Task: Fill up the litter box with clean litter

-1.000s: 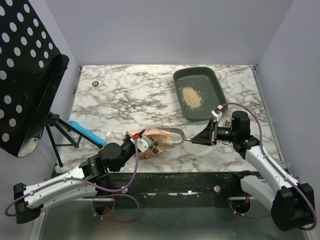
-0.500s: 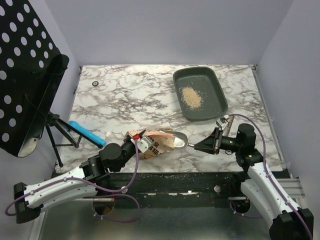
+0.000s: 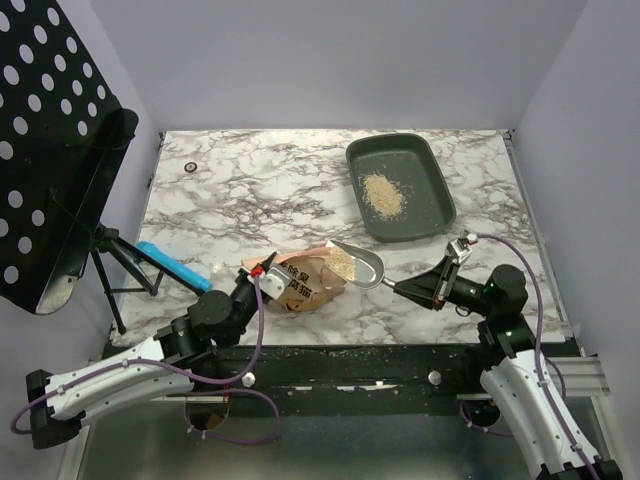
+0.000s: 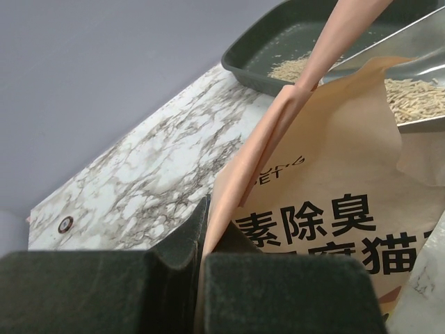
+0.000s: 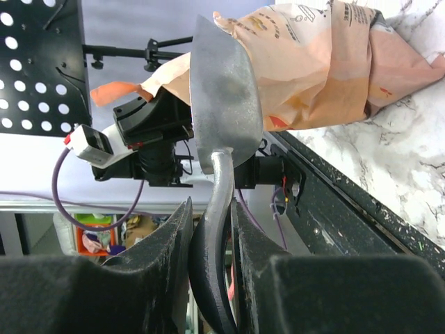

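The dark grey litter box [image 3: 420, 160] sits at the back right with a small heap of pale tan litter [image 3: 382, 194] in it. The orange-tan printed bag [image 3: 305, 282] lies near the front middle. My left gripper [image 3: 262, 275] is shut on the bag's upper edge [image 4: 229, 202] and holds it up. My right gripper [image 3: 415, 288] is shut on the handle of a metal scoop [image 3: 358, 266]. The scoop is at the bag's mouth and holds litter [image 3: 342, 262]. The right wrist view shows the scoop's underside [image 5: 224, 97]. The litter box rim [image 4: 254, 75] shows beyond the bag.
A black perforated stand [image 3: 60, 150] on a tripod is at the left. A blue object [image 3: 172, 265] lies by the table's left edge, and a small round thing [image 3: 190, 167] is at the back left. Enclosure walls close in both sides. Spilled granules dot the front rail [image 3: 350, 355].
My right arm has lifted a little and the scoop has come up out of the bag with litter in it. My left gripper has shifted slightly left, still holding the bag.
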{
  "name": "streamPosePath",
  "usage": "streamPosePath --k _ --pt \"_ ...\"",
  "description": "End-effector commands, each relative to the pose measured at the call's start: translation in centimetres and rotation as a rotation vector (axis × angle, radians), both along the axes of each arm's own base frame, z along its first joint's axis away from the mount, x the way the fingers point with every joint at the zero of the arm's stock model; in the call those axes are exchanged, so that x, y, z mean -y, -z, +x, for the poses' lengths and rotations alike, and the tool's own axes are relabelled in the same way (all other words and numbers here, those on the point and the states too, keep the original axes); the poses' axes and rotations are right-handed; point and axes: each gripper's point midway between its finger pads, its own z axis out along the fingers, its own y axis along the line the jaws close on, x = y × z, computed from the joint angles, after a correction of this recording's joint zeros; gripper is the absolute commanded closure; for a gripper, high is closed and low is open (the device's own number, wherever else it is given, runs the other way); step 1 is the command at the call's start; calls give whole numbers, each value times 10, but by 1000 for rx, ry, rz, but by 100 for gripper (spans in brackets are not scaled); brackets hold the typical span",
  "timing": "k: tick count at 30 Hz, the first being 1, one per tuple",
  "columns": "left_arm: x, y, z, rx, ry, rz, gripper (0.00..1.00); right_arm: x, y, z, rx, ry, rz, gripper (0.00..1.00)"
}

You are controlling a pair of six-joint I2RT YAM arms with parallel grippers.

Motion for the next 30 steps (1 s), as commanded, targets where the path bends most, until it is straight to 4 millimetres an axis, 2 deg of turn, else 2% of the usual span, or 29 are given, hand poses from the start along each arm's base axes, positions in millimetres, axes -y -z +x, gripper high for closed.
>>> streamPosePath --k 1,9,14,17,19,26,30 --pt "-24 -40 7 71 -129 -166 100 6 -17 10 20 95 53 100" --pt "-29 -43 6 75 -143 -181 100 24 -54 34 73 304 159 100" --pt "-30 -45 6 75 -141 -187 100 39 -80 63 122 459 159 100" --pt "-30 -46 5 75 -138 -191 100 49 -90 87 152 557 106 100" --pt "-30 -46 5 77 -135 -189 100 55 -90 105 166 617 42 100" --pt "-26 -45 4 70 -113 -178 100 86 -61 171 148 807 -300 100" --pt "-26 -47 3 72 -110 -185 100 102 -41 192 150 815 -558 100"
